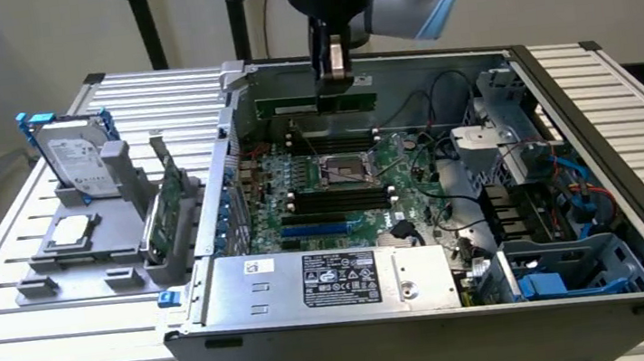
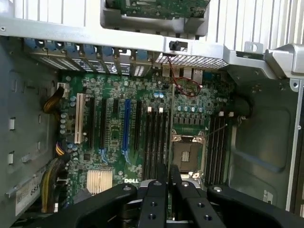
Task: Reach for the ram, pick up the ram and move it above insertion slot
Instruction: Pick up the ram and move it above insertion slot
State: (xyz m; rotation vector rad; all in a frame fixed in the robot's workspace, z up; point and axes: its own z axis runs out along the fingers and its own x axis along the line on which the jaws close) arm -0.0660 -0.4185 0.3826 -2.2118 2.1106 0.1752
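The ram [image 1: 313, 105] is a thin green stick held level above the far side of the motherboard [image 1: 336, 188] inside the open computer case. My gripper [image 1: 335, 77] comes down from above and is shut on the stick's middle. In the wrist view my gripper [image 2: 168, 175] has its black fingers [image 2: 154, 194] pressed close together, looking straight down on the board. Black memory slots [image 2: 154, 137] run beside the CPU socket [image 2: 186, 153], with more slots [image 2: 216, 142] on its other side. In the exterior view, slots [image 1: 327, 200] lie in front of the socket [image 1: 342, 167].
On the exterior view's left, a grey fixture [image 1: 87, 253] carries a silver hard drive with blue rails [image 1: 74, 154] and an upright green expansion card [image 1: 163, 203]. The power supply [image 1: 333, 279] fills the case's near side. Cables and a drive cage [image 1: 575, 265] crowd the right.
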